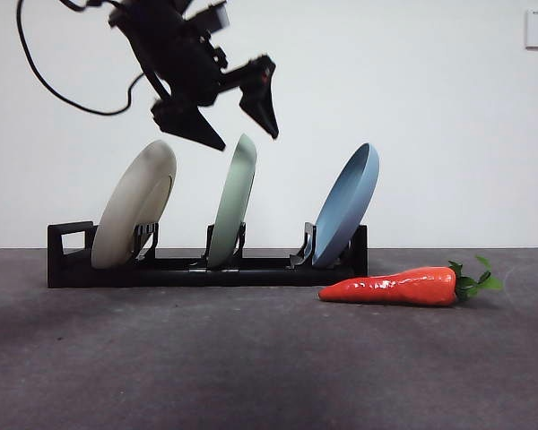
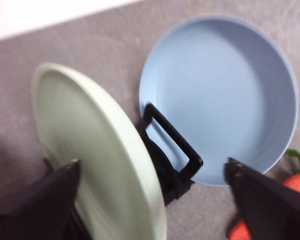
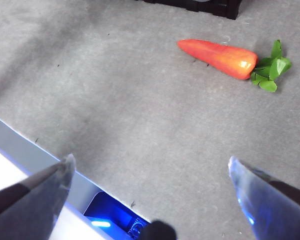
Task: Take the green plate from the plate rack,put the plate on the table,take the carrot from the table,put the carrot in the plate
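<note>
The green plate (image 1: pixel 235 199) stands upright in the middle slot of the black plate rack (image 1: pixel 206 264). My left gripper (image 1: pixel 249 139) hangs open just above the plate's top edge, one jaw on each side of it, not touching. In the left wrist view the green plate (image 2: pixel 97 150) lies between the open jaws of the left gripper (image 2: pixel 152 172). The carrot (image 1: pixel 393 287) lies on the table (image 1: pixel 251 358) right of the rack, leaves pointing right. My right gripper (image 3: pixel 149 165) is open and empty above the table's front edge, with the carrot (image 3: pixel 217 57) farther off.
A cream-beige plate (image 1: pixel 136 215) stands in the rack's left slot and a blue plate (image 1: pixel 348 204) in its right slot; the blue plate (image 2: pixel 225 95) also shows in the left wrist view. The rack's loop handle (image 1: pixel 70 240) is at the left end.
</note>
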